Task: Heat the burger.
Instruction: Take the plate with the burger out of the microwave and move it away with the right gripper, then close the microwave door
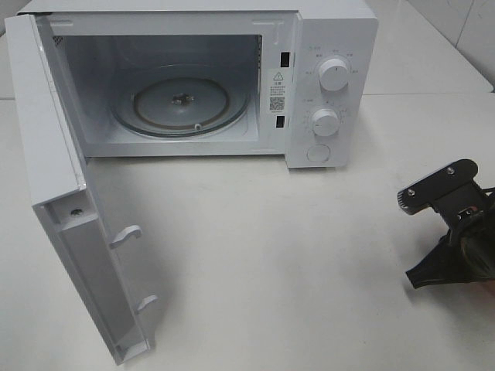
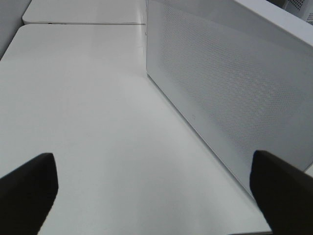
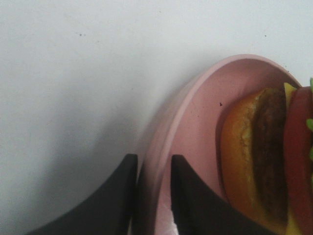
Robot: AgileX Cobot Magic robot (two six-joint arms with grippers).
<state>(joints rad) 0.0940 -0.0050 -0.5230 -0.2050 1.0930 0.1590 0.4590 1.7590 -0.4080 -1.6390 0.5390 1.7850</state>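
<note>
We find the burger (image 3: 266, 161) only in the right wrist view, at the right edge of the frame and cut off there: an orange-brown bun, a dark patty, a red slice, a sliver of yellow and a fleck of green. It lies on a pink plate (image 3: 195, 127), whose far side is also cut off. The right gripper (image 3: 152, 196) straddles the plate's rim at the bottom of that frame, one dark finger (image 3: 115, 200) outside on the table (image 3: 73, 73), the other inside the plate just beside the bun. The rim sits between them with slim gaps, so we cannot tell whether they pinch it or have let go.

In the high view the burger cannot be seen; at the right edge only a sliver of the plate and the right arm's black wrist show, its fingertips out of sight.

The microwave (image 1: 332, 46) stands at the top of that frame, its door (image 1: 69, 216) swung wide toward the lower left, the glass turntable (image 1: 182, 104) bare inside.

The left gripper (image 2: 156, 196) shows as two dark fingertips (image 2: 29, 191) in the lower corners of its view, spread wide with nothing between, facing the door's outer perforated face.
</note>
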